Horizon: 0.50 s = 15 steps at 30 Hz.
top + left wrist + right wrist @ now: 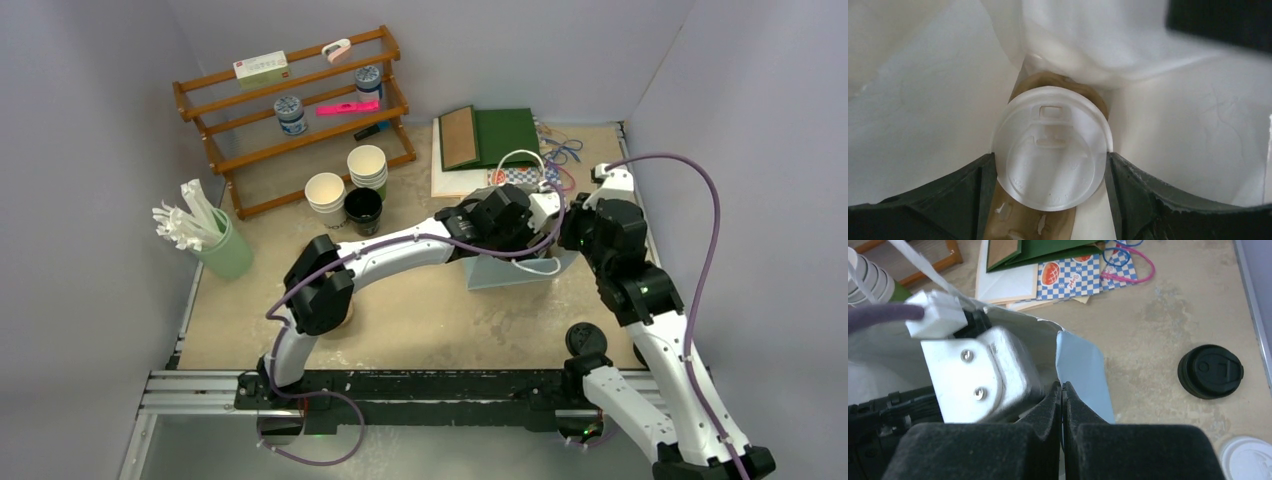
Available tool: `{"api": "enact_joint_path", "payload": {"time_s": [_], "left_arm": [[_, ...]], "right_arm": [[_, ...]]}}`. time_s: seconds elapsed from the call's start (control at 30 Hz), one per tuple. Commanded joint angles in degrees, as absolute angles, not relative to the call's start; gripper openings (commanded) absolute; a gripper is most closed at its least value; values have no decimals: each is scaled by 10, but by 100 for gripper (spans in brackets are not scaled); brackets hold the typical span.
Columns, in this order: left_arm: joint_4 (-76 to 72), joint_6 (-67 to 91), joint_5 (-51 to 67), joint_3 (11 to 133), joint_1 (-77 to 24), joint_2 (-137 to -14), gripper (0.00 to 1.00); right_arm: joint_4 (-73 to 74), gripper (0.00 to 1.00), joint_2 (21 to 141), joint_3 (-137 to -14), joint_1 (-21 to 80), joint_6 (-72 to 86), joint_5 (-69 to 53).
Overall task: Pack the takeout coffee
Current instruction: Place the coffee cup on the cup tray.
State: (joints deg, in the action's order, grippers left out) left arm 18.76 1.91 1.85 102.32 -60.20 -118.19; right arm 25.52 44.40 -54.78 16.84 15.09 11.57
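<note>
White-lidded cup [1050, 145] sits mid-frame inside the white bag [923, 115] on a brown carrier [1018, 222], clasped either side by the left gripper [1050, 157], while the right gripper [1062, 390], jaws closed, pinches the bag's rim, black-lidded cup [1210, 371] at right on the table [1158, 315].

— What does the counter [430, 320] carry?
— It is beige and stained. At the far left stands a wooden rack [300, 150], and by the left edge a green cup of white wrapped sticks [226, 252].
— And in the middle?
— A stack of cream cups [367, 165], another stack of cream cups [325, 192] and a lidless black cup [363, 210] stand close together. A pale blue bag [500, 275] stands centre-right.
— And the far side?
— A flat green folder [508, 135] lies overlapping a checked paper bag [1068, 275]. At the near right is a black-lidded cup [587, 340], with a white lid [1248, 459] near it.
</note>
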Motion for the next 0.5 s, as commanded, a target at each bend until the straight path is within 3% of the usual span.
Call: {"api": "enact_joint_path", "payload": {"time_s": [0.0,0.47], "left_arm": [[140,19,50,1064,-598,-1207,45],[156,10,82,1096,-598,-1248,44]], "right_arm": [[282,0,444,-539,188,181,107],[302,0,472,-570,188,141,260]]}}
